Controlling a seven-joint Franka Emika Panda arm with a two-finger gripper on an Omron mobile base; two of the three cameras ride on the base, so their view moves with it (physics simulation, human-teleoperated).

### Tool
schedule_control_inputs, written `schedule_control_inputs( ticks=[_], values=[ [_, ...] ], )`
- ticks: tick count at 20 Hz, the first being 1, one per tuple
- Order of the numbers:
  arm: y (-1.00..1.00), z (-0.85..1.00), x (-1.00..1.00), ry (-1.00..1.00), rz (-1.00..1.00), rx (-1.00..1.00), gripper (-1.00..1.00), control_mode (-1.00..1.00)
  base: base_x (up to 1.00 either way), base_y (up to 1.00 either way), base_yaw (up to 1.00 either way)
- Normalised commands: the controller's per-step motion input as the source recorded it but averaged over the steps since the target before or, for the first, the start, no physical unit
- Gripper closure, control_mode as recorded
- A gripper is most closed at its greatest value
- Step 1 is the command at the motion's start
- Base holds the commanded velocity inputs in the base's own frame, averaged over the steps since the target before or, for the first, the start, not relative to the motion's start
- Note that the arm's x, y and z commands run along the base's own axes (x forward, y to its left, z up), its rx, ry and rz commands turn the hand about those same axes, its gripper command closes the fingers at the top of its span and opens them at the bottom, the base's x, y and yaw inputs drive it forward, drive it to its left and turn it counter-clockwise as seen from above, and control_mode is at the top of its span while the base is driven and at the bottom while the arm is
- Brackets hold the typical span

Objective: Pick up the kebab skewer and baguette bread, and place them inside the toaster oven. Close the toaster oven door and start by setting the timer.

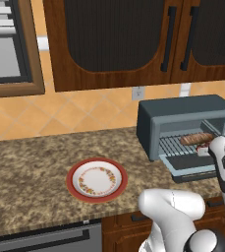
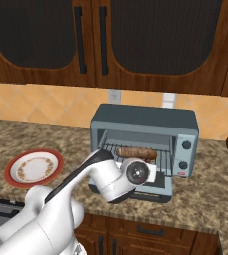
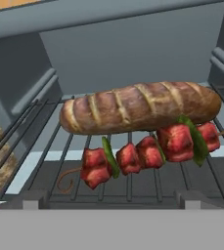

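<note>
The toaster oven (image 1: 182,112) (image 2: 145,119) stands on the counter with its door (image 1: 195,170) (image 2: 158,193) dropped open. On its wire rack (image 3: 45,161) lies the baguette bread (image 3: 140,106) (image 1: 196,139) (image 2: 137,152). The kebab skewer (image 3: 150,151), with red chunks and green pieces, lies just in front of the loaf and touches it. My gripper (image 3: 113,201) hovers over the open door, facing the rack. It is open, with nothing between its fingertips (image 3: 35,199).
A red-rimmed plate (image 1: 70,179) (image 2: 10,173) sits on the granite counter left of the oven. The knob panel (image 2: 185,153) is on the oven's right side. Dark wood cabinets (image 2: 135,40) hang above. A wall outlet (image 1: 138,92) is behind the oven.
</note>
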Motion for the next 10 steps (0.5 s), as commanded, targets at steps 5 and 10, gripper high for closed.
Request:
schedule_control_inputs(
  ticks=[5, 10],
  values=[
    [-0.11, -0.10, 0.01, -0.02, -0.01, -0.04, -1.00, -1.00, 0.00, 0.00, 0.00],
    [-0.14, -0.02, 0.00, 0.00, -0.07, -0.06, -1.00, -1.00, 0.00, 0.00, 0.00]
  ],
)
